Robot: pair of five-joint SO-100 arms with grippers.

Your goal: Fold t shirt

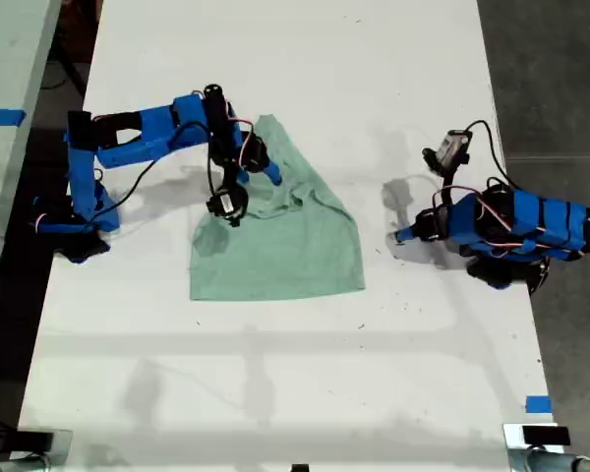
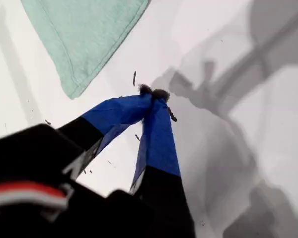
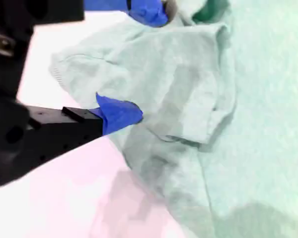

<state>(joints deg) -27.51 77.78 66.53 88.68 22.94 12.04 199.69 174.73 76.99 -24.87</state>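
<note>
The white table (image 1: 275, 393) fills most of the exterior view, with darker floor along both sides. On it, a little toward the exterior view's left of centre, lies the t shirt (image 1: 285, 246), pale mint green, partly folded: its lower part is spread flat, while the upper part narrows to a bunched point where cloth has been gathered and turned over.

My second arm reaches in from the exterior view's left, and my second gripper (image 3: 134, 62) is above that bunched upper part. Its jaws stand apart with nothing between them, the rumpled cloth lying below.

My first arm rests folded low near the exterior view's right edge, well apart from the t shirt. My first gripper (image 2: 153, 94) has its blue tips closed together over bare table, with nothing between them.

A strip of blue tape (image 1: 537, 404) marks the table near the exterior view's lower right.
</note>
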